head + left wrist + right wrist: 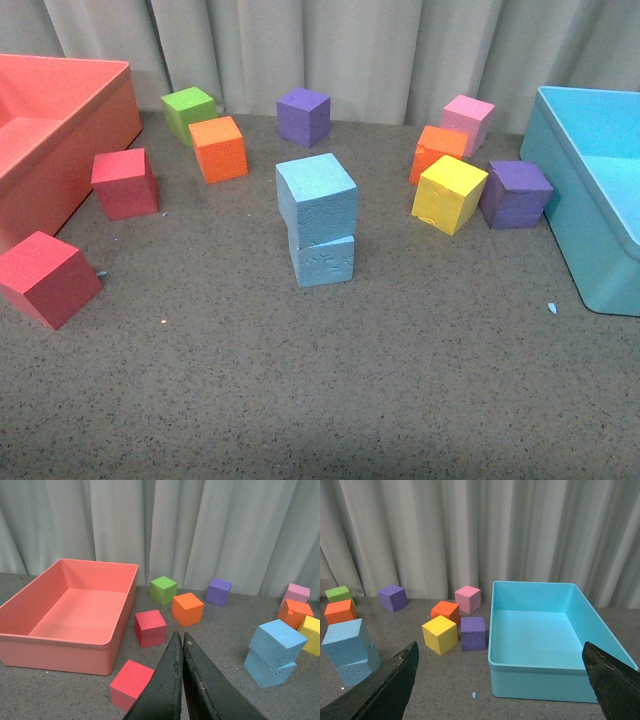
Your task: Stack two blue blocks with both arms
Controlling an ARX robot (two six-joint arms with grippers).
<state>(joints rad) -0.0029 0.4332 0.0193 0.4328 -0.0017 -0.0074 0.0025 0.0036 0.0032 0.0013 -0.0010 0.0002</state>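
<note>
Two sky-blue blocks stand stacked in the middle of the grey table: the upper blue block (316,196) sits on the lower blue block (323,259), turned a little askew. The stack also shows in the left wrist view (275,650) and at the edge of the right wrist view (349,650). No arm shows in the front view. My left gripper (180,639) is shut and empty, well away from the stack. My right gripper (500,652) is open wide and empty, facing the turquoise bin (540,680).
A coral bin (95,105) stands at the left, a turquoise bin (560,200) at the right. Loose cubes lie around: two red (125,183), green (188,113), two orange (219,149), two purple (303,116), pink (468,119), yellow (449,194). A small blue crumb (551,308) lies near the turquoise bin.
</note>
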